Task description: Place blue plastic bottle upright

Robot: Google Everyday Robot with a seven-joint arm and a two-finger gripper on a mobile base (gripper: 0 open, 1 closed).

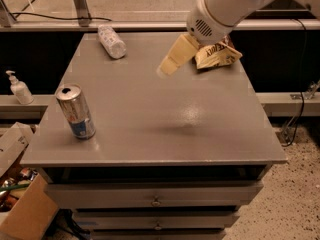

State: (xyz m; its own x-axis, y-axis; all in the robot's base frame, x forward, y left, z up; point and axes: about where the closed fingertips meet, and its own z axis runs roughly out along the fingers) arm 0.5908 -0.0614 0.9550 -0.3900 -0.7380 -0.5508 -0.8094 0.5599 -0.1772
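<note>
Gripper (166, 68) over grey cabinet top (150, 106), speckled floor (300, 189) beside

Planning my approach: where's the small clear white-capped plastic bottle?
In camera view, the bottle lies flat at the grey table's far-left corner, beyond the silver-and-blue can; the hand hovers to its right.

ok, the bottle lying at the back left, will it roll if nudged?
Likely: the blue plastic bottle lies on its side on the smooth table, so a push across its round body should roll it. Small and plastic, so probably light and may dent under a squeeze. The gripper hovers over the table's back middle, apart from it.
</note>
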